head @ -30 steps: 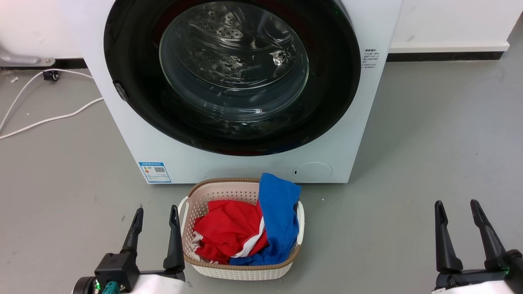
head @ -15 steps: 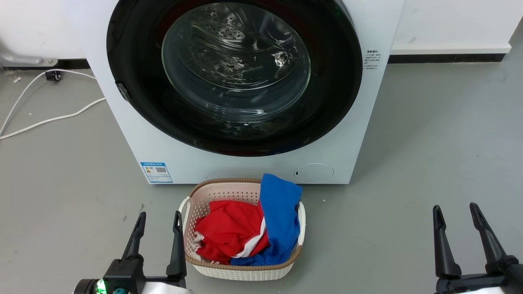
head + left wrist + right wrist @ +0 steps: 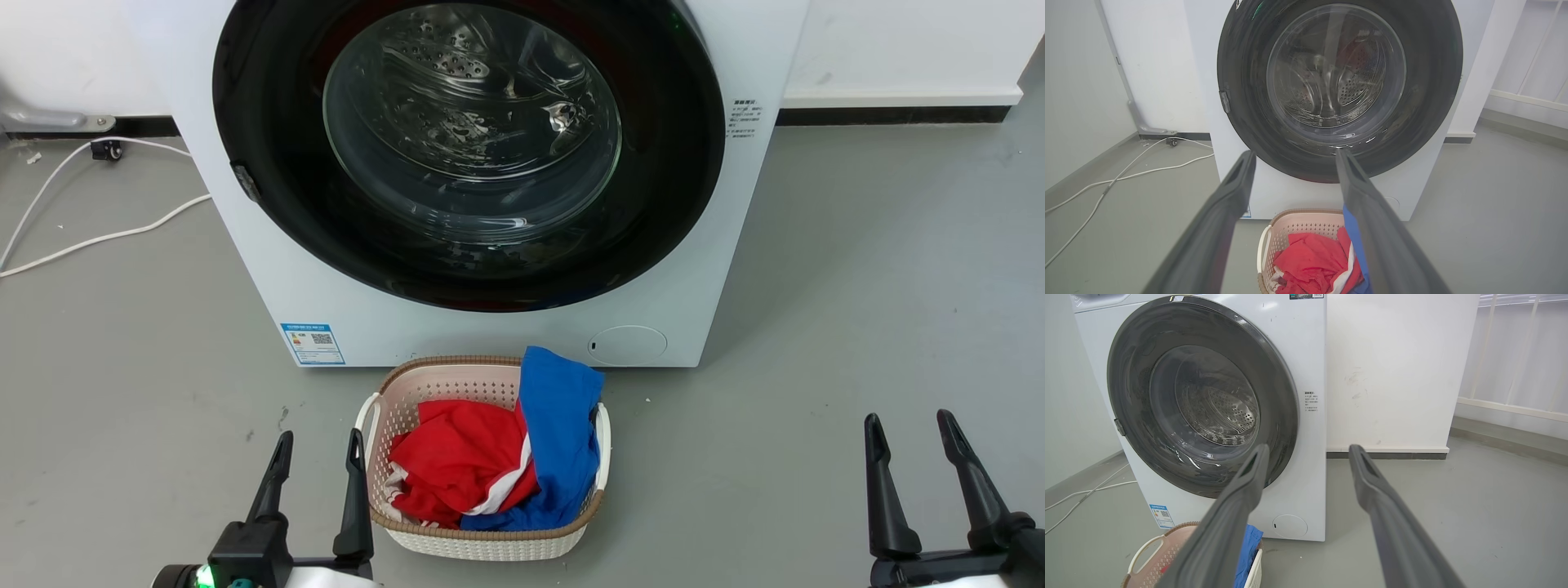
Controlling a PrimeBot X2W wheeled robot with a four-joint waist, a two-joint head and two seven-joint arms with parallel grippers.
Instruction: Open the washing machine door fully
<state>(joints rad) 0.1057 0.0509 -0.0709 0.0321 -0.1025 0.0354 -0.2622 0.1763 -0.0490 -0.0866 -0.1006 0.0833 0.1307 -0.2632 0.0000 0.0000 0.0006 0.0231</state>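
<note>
Head view: shows the washing machine door (image 3: 469,151) shut flat on the front of the washing machine (image 3: 269,278), ahead of and well apart from both grippers. Places the left gripper (image 3: 319,437) low at the left, fingers spread and holding nothing, just beside a laundry basket (image 3: 482,543) of red and blue clothes (image 3: 490,457). Places the right gripper (image 3: 909,418) low at the right, likewise spread and empty, above the grey floor (image 3: 816,327). Picks out a small grey tab (image 3: 245,184) on the door's left edge, the left gripper's side. Left wrist view: looks along the parted left gripper (image 3: 1294,153) straight at the lower half of the washing machine door (image 3: 1339,81), with the tab (image 3: 1224,101) up and to the left of the fingers. Right wrist view: catches the washing machine door (image 3: 1202,396) obliquely, off to the left of the parted right gripper (image 3: 1308,447), with the tab (image 3: 1119,427) at the far rim. Suggests, if that tab is the catch, a reach up and forward by the nearer left arm, then a pull swinging the door out toward the right.
</note>
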